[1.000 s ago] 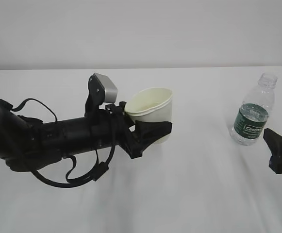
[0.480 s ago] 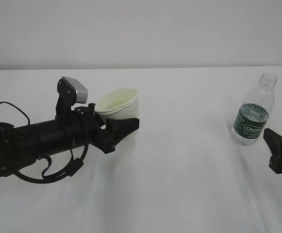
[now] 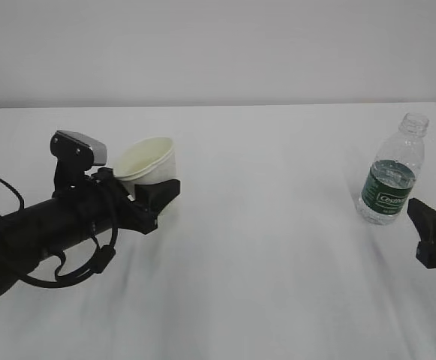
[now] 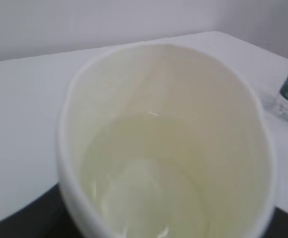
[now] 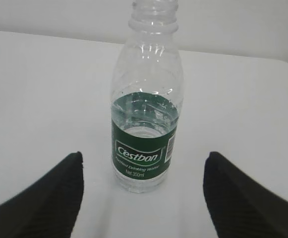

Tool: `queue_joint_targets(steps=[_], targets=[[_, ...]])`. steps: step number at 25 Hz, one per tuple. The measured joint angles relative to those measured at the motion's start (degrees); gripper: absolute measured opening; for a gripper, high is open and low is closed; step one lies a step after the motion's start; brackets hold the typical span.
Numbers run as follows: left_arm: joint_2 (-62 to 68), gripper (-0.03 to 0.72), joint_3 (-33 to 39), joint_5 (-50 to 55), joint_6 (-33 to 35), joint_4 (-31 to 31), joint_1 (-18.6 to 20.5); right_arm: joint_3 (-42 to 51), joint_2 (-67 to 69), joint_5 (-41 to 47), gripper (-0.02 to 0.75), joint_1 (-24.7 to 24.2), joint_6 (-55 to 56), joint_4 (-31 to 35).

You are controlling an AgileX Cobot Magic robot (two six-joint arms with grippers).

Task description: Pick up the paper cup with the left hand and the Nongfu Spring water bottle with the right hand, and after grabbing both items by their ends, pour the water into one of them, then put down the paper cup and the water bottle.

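1. At left of the exterior view, I see the cabled black left gripper (image 3: 157, 196) clamped on the small white paper cup (image 3: 148, 162), holding pale water (image 4: 144, 188).
2. At the right edge, my plain black right gripper (image 5: 143, 198) stands wide apart, empty, just short of the clear ribbed green-labelled bottle (image 5: 144, 106) upright on the white counter (image 3: 278, 247).

White cup (image 3: 151, 160), green-labelled clear bottle (image 3: 392, 182)

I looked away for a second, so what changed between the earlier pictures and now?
The left hand carried the paper cup leftward and lower, still gripping it. The water bottle stayed upright on the table, and the right hand stayed open beside it.
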Motion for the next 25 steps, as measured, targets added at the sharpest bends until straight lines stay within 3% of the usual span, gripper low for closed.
queue_joint_targets(steps=[11, 25], targets=[[-0.2, 0.447, 1.2, 0.0, 5.6, -12.9, 0.1, 0.0, 0.0, 0.0, 0.573, 0.0, 0.0, 0.2], [-0.2, 0.447, 1.2, 0.0, 6.5, -20.6, 0.1, 0.0, 0.1, 0.0, 0.573, 0.0, -0.1, 1.9]])
